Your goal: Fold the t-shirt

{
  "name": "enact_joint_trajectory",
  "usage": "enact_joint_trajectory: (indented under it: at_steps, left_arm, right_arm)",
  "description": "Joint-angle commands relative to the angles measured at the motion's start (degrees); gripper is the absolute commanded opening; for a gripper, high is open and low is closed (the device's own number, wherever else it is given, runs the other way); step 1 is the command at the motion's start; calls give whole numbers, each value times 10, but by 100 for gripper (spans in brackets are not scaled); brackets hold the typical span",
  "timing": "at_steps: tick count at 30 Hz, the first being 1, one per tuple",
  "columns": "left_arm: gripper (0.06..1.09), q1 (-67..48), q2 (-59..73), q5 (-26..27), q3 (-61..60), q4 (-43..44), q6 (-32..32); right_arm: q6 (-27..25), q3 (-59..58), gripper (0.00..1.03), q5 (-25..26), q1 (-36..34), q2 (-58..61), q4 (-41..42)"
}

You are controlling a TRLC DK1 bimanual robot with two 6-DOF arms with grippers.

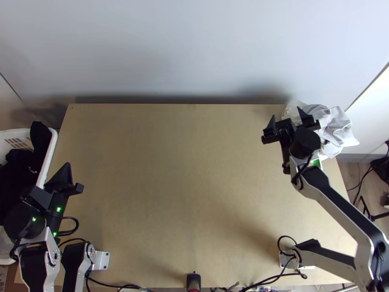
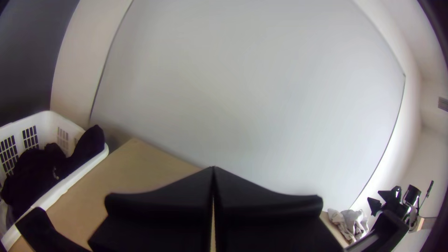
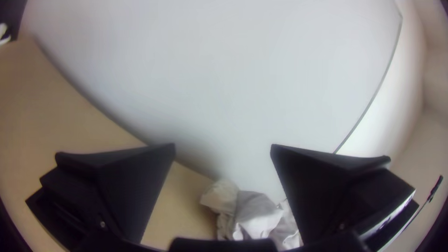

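Light grey and white cloth [image 1: 335,127] lies bunched at the table's far right corner in the top view; whether it is a t-shirt I cannot tell. My right gripper [image 1: 286,116] is open beside and partly above that cloth, holding nothing. In the right wrist view the right gripper [image 3: 223,148] has its fingers wide apart, with the crumpled cloth [image 3: 256,214] beyond and below them. My left gripper [image 1: 67,168] is at the table's left side by the basket. The left wrist view has the left gripper [image 2: 213,170] shut, its fingertips together with nothing between them.
A white basket [image 1: 48,155] with black cloth [image 1: 17,163] stands at the left edge, close to the left arm. The bare wooden table [image 1: 185,185] stretches between the arms. A pale wall [image 1: 194,48] rises behind the far edge. Cables run along the near edge.
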Motion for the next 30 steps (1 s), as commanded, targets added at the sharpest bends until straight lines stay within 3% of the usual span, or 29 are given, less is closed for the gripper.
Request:
enact_joint_trajectory:
  at_steps: [1, 3, 8, 16, 23, 28, 30]
  left_arm:
    - [11, -12, 30, 3, 7, -5, -17]
    - [11, -12, 30, 5, 3, -11, -33]
    - [25, -15, 38, 35, 1, -18, -26]
    - [25, -14, 51, 37, -33, 51, 19]
    - [25, -28, 43, 37, -105, 164, 18]
    - [25, -45, 36, 37, -134, 217, 11]
    - [25, -58, 23, 36, -150, 238, 12]
  right_arm:
    - [188, 37, 98, 13, 33, -91, -156]
    - [240, 43, 98, -3, 22, -109, -201]
    - [364, 43, 98, -96, -12, -162, -319]
    - [468, -27, 98, -172, -33, -261, -385]
    - [519, -107, 98, -281, -109, -363, -381]
    - [516, -156, 98, -287, -160, -420, -317]
    - [492, -176, 99, -287, -165, -441, -292]
